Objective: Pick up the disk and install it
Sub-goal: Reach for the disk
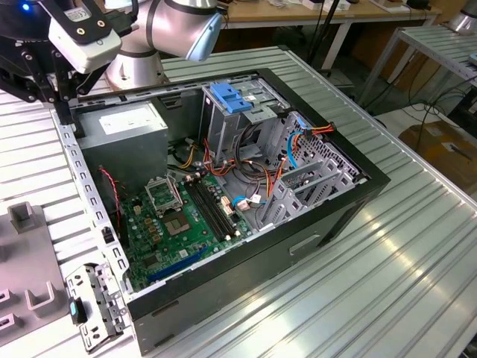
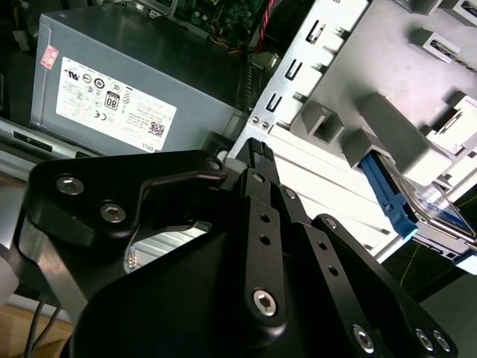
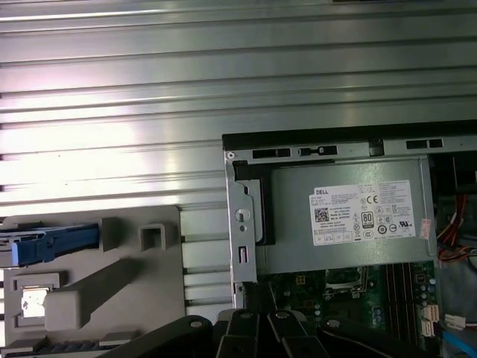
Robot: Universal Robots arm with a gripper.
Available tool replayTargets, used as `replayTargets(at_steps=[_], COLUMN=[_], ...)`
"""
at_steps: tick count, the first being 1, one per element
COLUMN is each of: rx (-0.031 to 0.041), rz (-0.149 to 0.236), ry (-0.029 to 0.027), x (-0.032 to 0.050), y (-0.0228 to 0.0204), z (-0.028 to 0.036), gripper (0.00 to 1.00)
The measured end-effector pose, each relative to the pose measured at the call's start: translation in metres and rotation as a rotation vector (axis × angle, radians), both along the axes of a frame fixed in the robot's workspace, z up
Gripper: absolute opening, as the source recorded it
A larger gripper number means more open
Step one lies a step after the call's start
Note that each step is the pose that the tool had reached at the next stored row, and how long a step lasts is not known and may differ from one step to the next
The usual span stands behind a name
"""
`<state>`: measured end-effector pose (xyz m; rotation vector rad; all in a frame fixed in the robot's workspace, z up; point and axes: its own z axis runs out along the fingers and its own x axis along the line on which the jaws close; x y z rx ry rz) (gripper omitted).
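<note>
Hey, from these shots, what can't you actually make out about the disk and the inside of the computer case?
- The disk: second wrist view, a blue rail and a corner show; the picture's edge cuts off the rest.
- The power supply box: second wrist view, its near end is hidden behind the gripper.
- The motherboard: first wrist view, partly covered by the gripper and cut by the edge.

This is a robotics lab or workshop: an opened computer case lies on a ribbed aluminium table beside the robot arm, with more workbenches and hanging cables at the far side.
</note>
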<state>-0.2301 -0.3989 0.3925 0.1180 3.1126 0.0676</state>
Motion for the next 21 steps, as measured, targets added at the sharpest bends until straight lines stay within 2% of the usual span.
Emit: replayTargets(at_steps=[21], rx=[0.0], rz=[0.0], ry=[0.0001], x=[-0.0167], y=[0.0], z=[-0.0013], gripper=[0.11])
